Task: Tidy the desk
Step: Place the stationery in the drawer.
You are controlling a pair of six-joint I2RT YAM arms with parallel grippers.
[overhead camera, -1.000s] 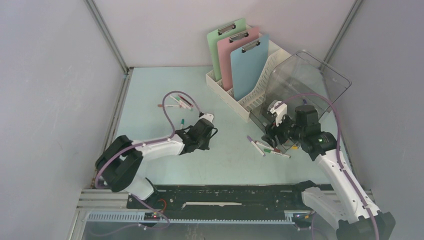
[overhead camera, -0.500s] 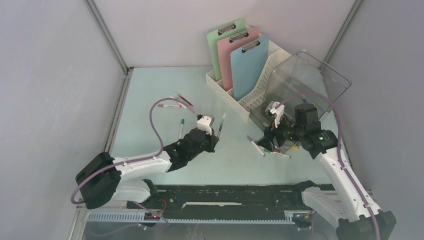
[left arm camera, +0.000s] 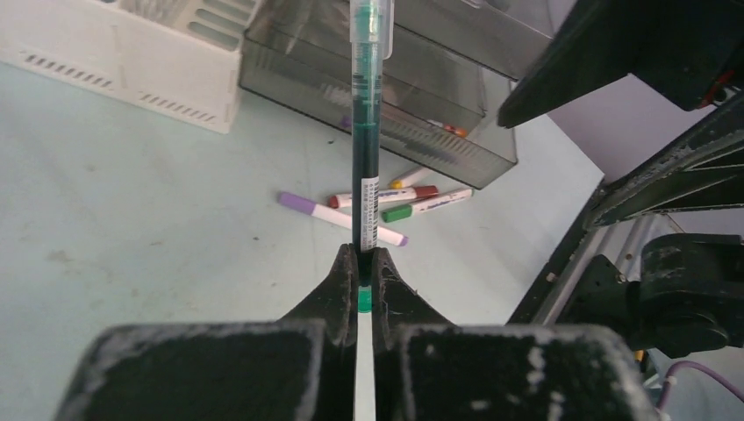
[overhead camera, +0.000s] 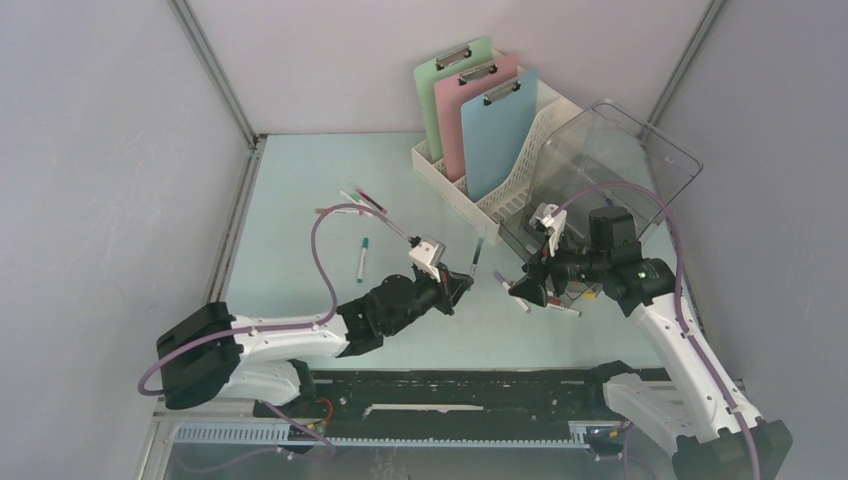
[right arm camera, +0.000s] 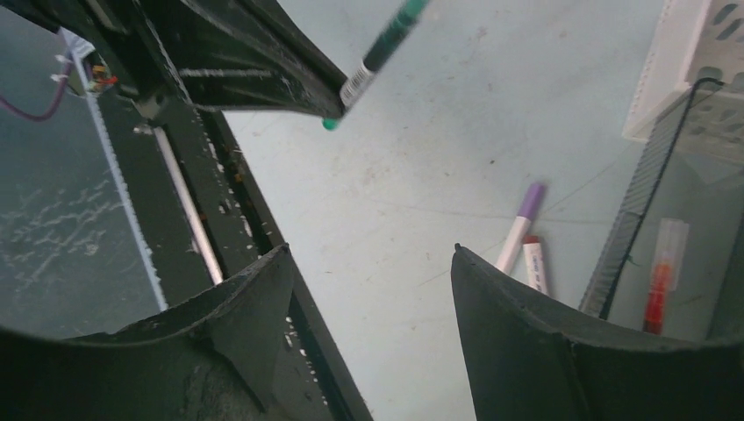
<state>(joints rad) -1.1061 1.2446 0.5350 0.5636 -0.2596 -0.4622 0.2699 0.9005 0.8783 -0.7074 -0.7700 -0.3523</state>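
Left wrist view shows your left claw (left arm camera: 360,263) pinched shut on a green marker (left arm camera: 367,132) near its tail, with the barrel sticking far out. It looks light, rigid and slick, so expect it to pivot; a hold nearer mid-barrel would be safer. Your right claw (right arm camera: 368,254) gapes wide and empty above loose markers (overhead camera: 535,295) by the tabletop's (overhead camera: 300,180) right edge. The tabletop is smooth, hard and pale mint, with walls close around it. A clear bin (overhead camera: 600,170) crowds its far right corner.

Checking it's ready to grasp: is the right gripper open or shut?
Open. On the right gripper, the fingers stand wide apart, with the desk showing between them; nothing held.
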